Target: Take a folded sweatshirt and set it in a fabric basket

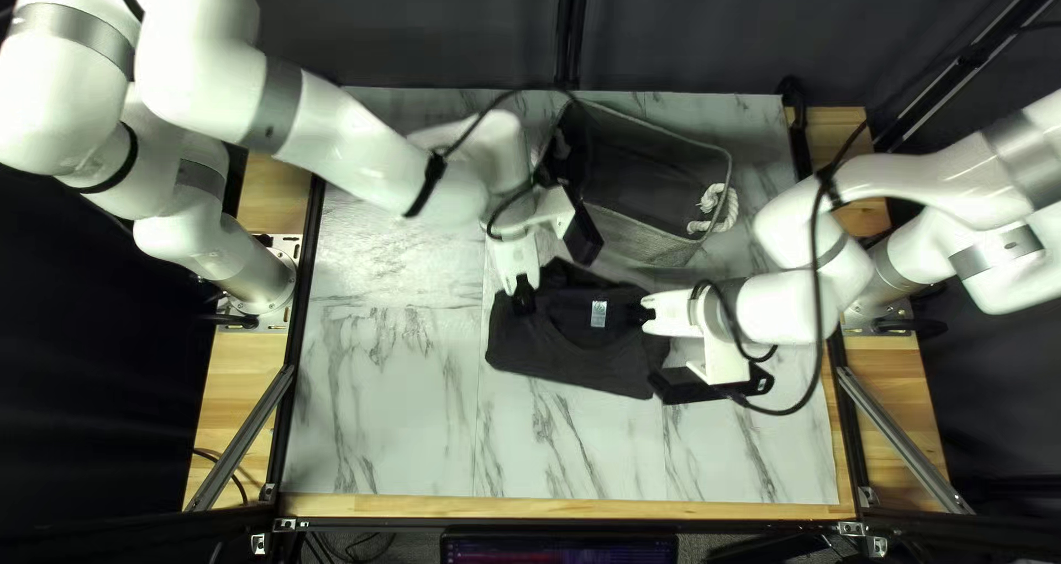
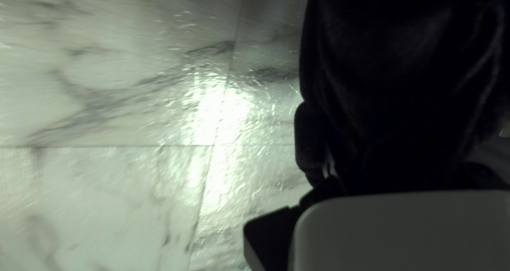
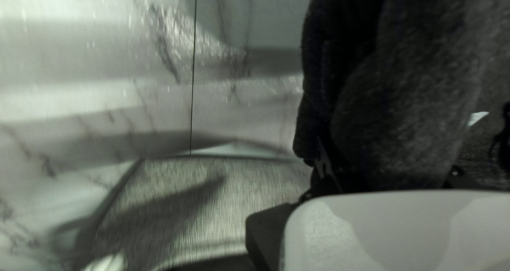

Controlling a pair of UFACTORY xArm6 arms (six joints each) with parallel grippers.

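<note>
Black sweatshirt (image 1: 580,360) grasped by left gripper (image 1: 524,294) and right gripper (image 1: 641,315). Gray fabric basket (image 1: 647,238) sits just beyond it, white rope handle (image 1: 724,208) showing.

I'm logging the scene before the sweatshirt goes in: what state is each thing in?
Sweatshirt: folded, outside the basket.
Fabric basket: open-topped.
Left gripper: at the sweatshirt; cloth hides whether it is open or shut.
Right gripper: at the sweatshirt's other side; open or shut likewise hidden.
</note>
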